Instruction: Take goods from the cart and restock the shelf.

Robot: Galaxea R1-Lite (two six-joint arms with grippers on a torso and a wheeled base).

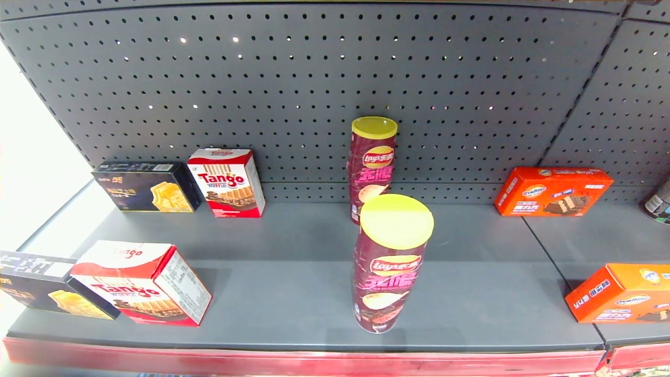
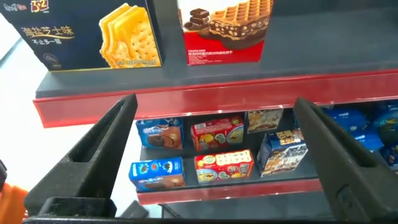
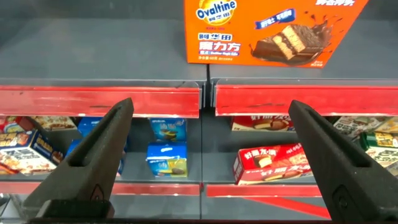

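On the grey shelf (image 1: 293, 293) stand two maroon chip cans with yellow lids, one at the front (image 1: 390, 264) and one behind it (image 1: 370, 165). Red-and-white wafer boxes sit at the front left (image 1: 141, 285) and back left (image 1: 227, 182). Dark cracker boxes lie beside them (image 1: 146, 187) (image 1: 42, 285). Orange boxes are at the right, back (image 1: 552, 191) and front (image 1: 623, 293). My left gripper (image 2: 214, 155) is open below the shelf's red edge (image 2: 217, 96), under a cracker box (image 2: 93, 31) and a wafer box (image 2: 224, 28). My right gripper (image 3: 211, 158) is open, facing the red edge (image 3: 205, 99) under an orange box (image 3: 267, 31).
A perforated grey back panel (image 1: 314, 89) closes the shelf behind. A lower shelf holds several small boxes (image 2: 217, 149) (image 3: 168, 149). Free shelf floor lies between the wafer boxes and the cans, and between the cans and the orange boxes.
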